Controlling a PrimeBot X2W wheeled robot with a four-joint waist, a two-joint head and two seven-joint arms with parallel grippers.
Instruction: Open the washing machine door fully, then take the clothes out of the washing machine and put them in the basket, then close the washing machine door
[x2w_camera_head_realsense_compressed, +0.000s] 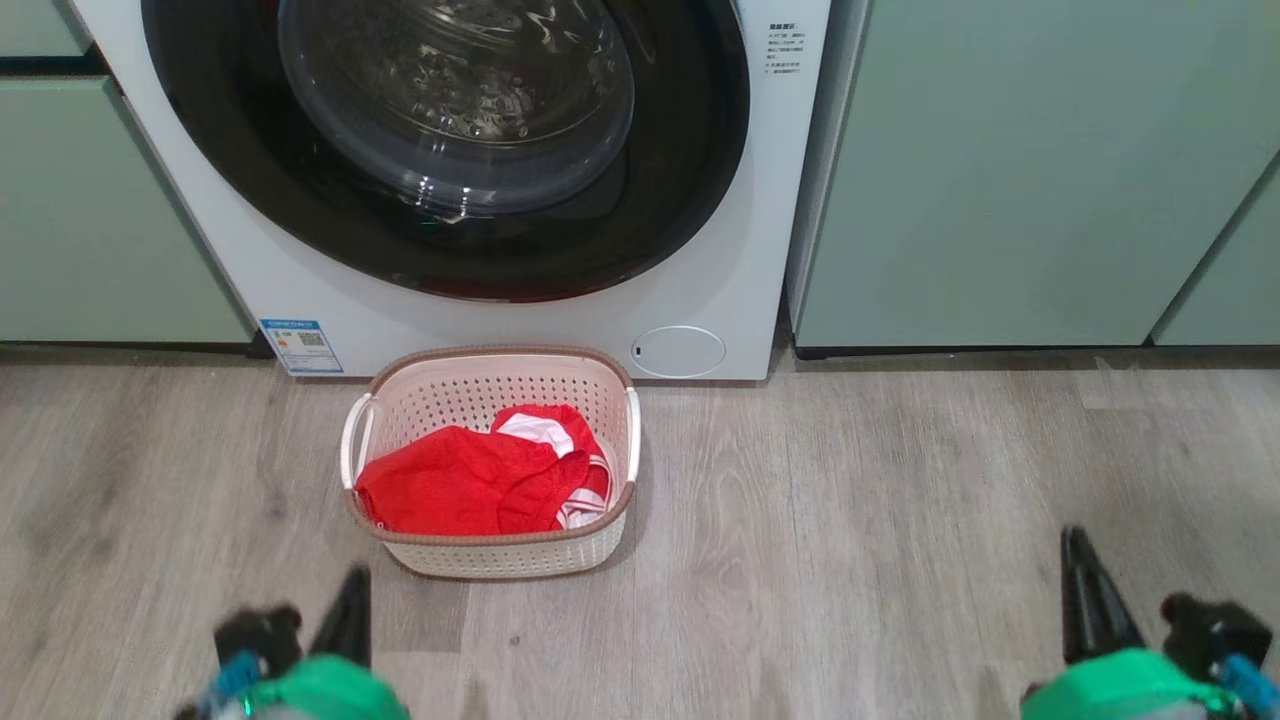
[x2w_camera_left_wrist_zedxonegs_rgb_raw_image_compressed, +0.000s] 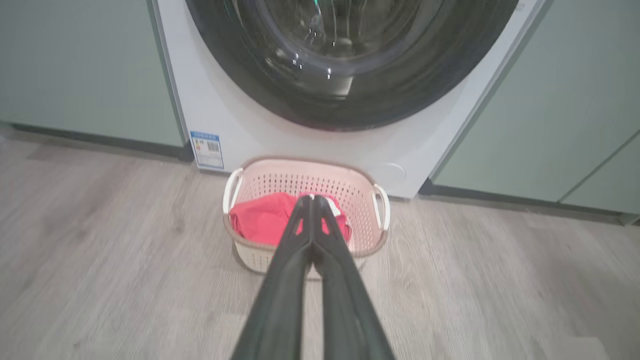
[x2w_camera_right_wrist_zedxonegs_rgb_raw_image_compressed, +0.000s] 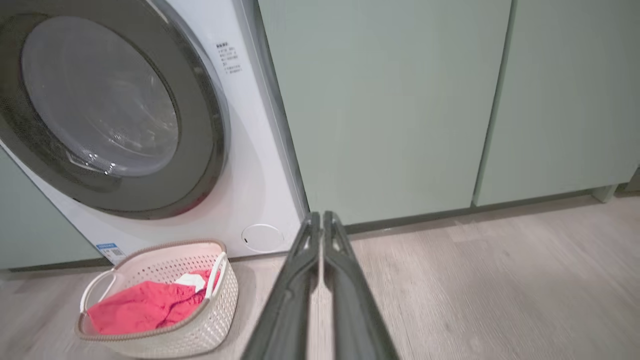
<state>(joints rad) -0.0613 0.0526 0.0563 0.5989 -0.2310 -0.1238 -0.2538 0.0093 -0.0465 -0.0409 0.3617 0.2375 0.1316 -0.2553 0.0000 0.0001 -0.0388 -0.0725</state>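
The white washing machine (x2w_camera_head_realsense_compressed: 700, 290) stands ahead with its round black-rimmed door (x2w_camera_head_realsense_compressed: 690, 160) shut flat against the front. On the floor just before it sits the cream basket (x2w_camera_head_realsense_compressed: 500, 555), holding red clothes (x2w_camera_head_realsense_compressed: 460, 485) with white trim. My left gripper (x2w_camera_head_realsense_compressed: 352, 590) is low at the left, shut and empty, short of the basket. In the left wrist view its gripper (x2w_camera_left_wrist_zedxonegs_rgb_raw_image_compressed: 312, 198) points at the basket (x2w_camera_left_wrist_zedxonegs_rgb_raw_image_compressed: 372, 235) and the clothes (x2w_camera_left_wrist_zedxonegs_rgb_raw_image_compressed: 265, 217). My right gripper (x2w_camera_head_realsense_compressed: 1075, 545) is low at the right, shut and empty; the right wrist view shows that gripper (x2w_camera_right_wrist_zedxonegs_rgb_raw_image_compressed: 321, 216) over bare floor.
Pale green cabinets (x2w_camera_head_realsense_compressed: 1020, 170) flank the machine on both sides. A small round service flap (x2w_camera_head_realsense_compressed: 680, 351) and a blue sticker (x2w_camera_head_realsense_compressed: 300, 346) sit low on the machine's front. Grey wood-look floor (x2w_camera_head_realsense_compressed: 900, 540) stretches around the basket.
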